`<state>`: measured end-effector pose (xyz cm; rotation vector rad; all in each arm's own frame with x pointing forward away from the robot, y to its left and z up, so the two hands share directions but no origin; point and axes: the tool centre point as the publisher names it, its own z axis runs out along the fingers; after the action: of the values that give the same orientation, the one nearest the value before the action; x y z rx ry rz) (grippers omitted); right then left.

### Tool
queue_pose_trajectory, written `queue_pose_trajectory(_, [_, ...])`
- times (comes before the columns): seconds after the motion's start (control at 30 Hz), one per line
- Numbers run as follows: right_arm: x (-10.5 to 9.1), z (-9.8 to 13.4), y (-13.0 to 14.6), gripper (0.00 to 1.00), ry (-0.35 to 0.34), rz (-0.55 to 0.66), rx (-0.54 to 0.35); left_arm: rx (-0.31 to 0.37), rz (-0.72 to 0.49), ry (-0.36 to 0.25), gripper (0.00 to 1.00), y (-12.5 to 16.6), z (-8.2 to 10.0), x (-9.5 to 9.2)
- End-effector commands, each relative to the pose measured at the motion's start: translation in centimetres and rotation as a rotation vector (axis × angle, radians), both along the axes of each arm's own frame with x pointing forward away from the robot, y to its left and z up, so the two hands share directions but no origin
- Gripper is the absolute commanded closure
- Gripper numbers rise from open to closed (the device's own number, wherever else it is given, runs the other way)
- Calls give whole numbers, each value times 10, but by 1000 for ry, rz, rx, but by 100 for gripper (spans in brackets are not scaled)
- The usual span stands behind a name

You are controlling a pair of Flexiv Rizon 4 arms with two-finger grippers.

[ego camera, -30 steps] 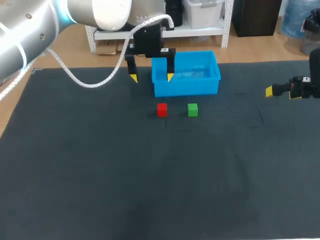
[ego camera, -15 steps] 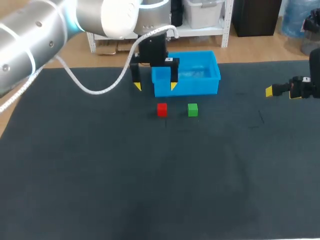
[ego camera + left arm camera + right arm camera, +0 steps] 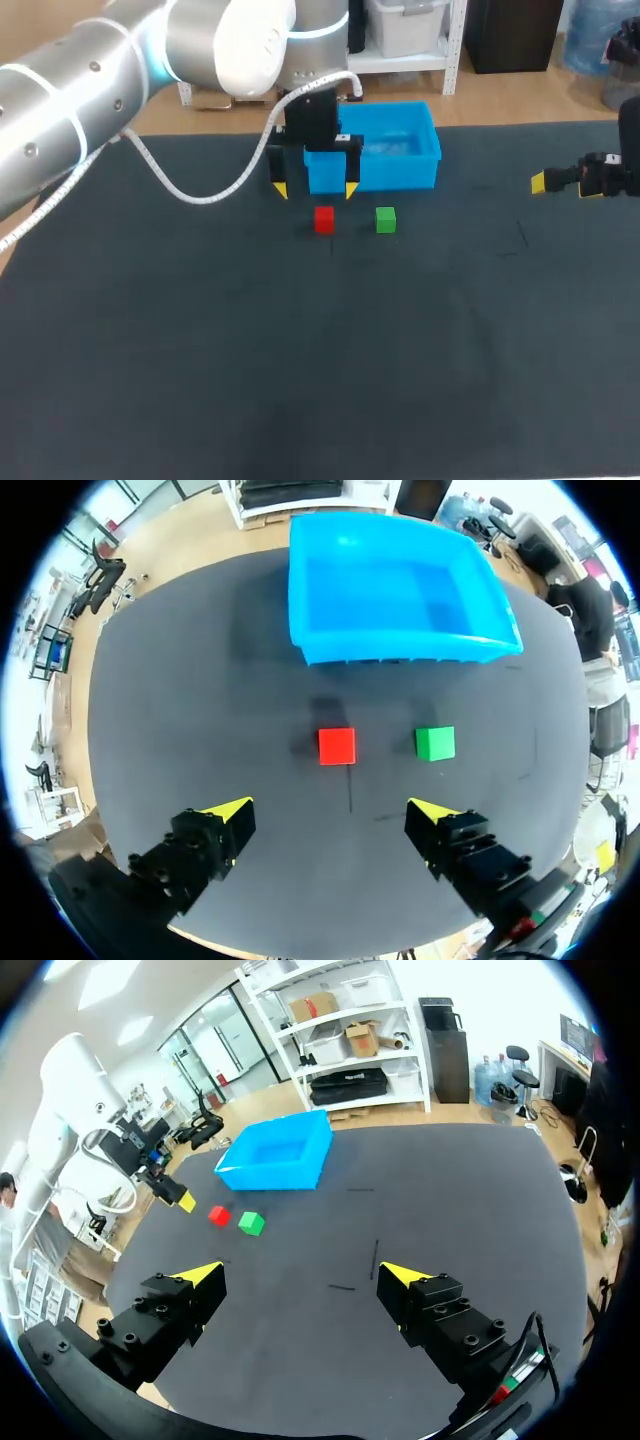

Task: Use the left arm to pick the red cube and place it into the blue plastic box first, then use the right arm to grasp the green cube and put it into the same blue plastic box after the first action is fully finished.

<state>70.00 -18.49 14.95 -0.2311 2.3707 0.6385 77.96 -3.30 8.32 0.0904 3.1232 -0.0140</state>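
A red cube (image 3: 323,219) and a green cube (image 3: 385,219) lie side by side on the dark table, just in front of the blue plastic box (image 3: 420,165). My left gripper (image 3: 315,190) hangs open above the table between the box front and the red cube. In the left wrist view the red cube (image 3: 336,746) lies ahead of the open gripper (image 3: 331,812), the green cube (image 3: 435,743) beside it, the blue box (image 3: 400,650) beyond. My right gripper (image 3: 299,1274) is open over the table's right side, far from the green cube (image 3: 251,1223) and red cube (image 3: 219,1215).
The dark mat (image 3: 300,350) covers the whole table. A white cable (image 3: 200,190) loops down from my left arm over the mat left of the box. Faint line marks (image 3: 515,245) sit on the mat toward the right.
My left gripper has come forward and down from over the box's left wall to just behind the red cube. The right arm has stayed where it was.
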Motion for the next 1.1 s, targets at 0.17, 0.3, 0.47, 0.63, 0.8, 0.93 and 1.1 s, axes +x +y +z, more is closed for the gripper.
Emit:
queue_pose_trajectory(0.17, [0,0,0,0,1,-1,-2,-7,6,18,0,-3,-12,5])
queue_pose_trajectory(0.3, [0,0,0,0,1,-1,-2,-10,5,23,0,-4,-17,6])
queue_pose_trajectory(0.47, [0,0,0,0,1,-1,-2,-11,4,29,0,-6,-22,9])
queue_pose_trajectory(0.63, [0,0,0,0,1,-1,-2,-11,5,31,0,-6,-26,12])
queue_pose_trajectory(0.8, [0,0,0,0,1,-1,-2,-13,5,36,0,-6,-29,14])
queue_pose_trajectory(0.93, [0,0,0,0,1,-1,-2,-16,2,41,0,-6,-32,16])
queue_pose_trajectory(1.1, [0,0,0,0,1,-1,-2,-21,2,49,0,-7,-37,19])
